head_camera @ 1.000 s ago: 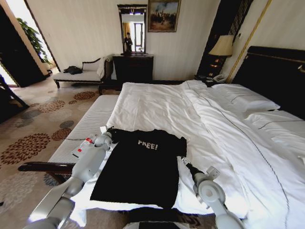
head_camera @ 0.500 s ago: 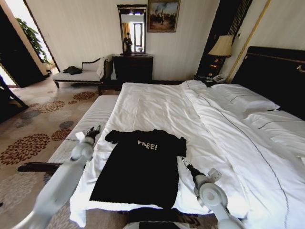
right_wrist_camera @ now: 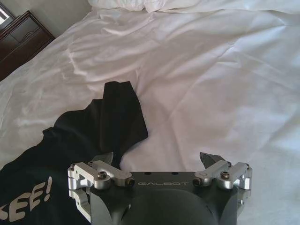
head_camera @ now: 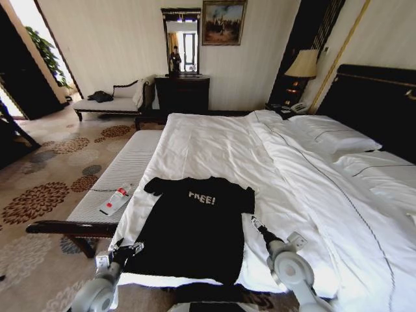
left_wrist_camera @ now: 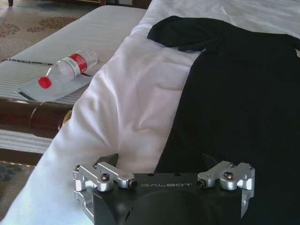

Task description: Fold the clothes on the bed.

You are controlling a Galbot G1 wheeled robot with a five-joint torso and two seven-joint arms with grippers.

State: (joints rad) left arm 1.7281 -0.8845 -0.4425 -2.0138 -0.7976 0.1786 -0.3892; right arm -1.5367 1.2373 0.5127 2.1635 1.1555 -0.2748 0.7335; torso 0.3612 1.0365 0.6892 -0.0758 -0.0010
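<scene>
On the bed (head_camera: 221, 140) we see the T-shirt (head_camera: 195, 227) flat, left gripper (head_camera: 123, 249) open at its hem corner, right gripper (head_camera: 257, 227) open beside its sleeve.

Hotel bedroom: large white bed (head_camera: 221, 140), bedside lamp (head_camera: 303, 64), chaise (head_camera: 110, 103).

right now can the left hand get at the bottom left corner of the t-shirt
Probably yes. The left hand is open over the black T-shirt's lower left edge, with one finger over the white sheet, the other over the shirt and nothing in the way.
</scene>
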